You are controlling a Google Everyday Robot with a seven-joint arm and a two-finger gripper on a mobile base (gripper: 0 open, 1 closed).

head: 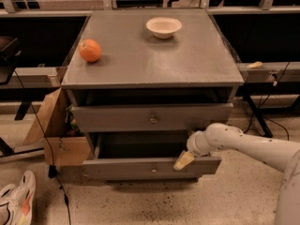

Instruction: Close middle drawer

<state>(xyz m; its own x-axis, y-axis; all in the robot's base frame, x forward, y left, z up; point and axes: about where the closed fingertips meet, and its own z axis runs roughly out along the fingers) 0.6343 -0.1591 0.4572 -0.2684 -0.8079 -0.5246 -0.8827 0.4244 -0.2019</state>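
The middle drawer (140,168) is a wide grey drawer with a low front panel and a small round knob (153,169). It stands pulled well out of the grey cabinet (150,60), and its dark inside shows. My gripper (183,160), tan at the tip on a white arm (243,144) coming from the right, sits at the top edge of the drawer's front panel, right of the knob. Above it is the taller-fronted drawer (117,118), standing slightly out. The lowest drawer is hidden under the open one.
An orange (90,50) and a white bowl (163,27) sit on the cabinet top. A cardboard box (54,135) stands against the cabinet's left side. A shoe (14,203) and a cable (58,186) lie on the floor at the lower left. A metal rail runs behind.
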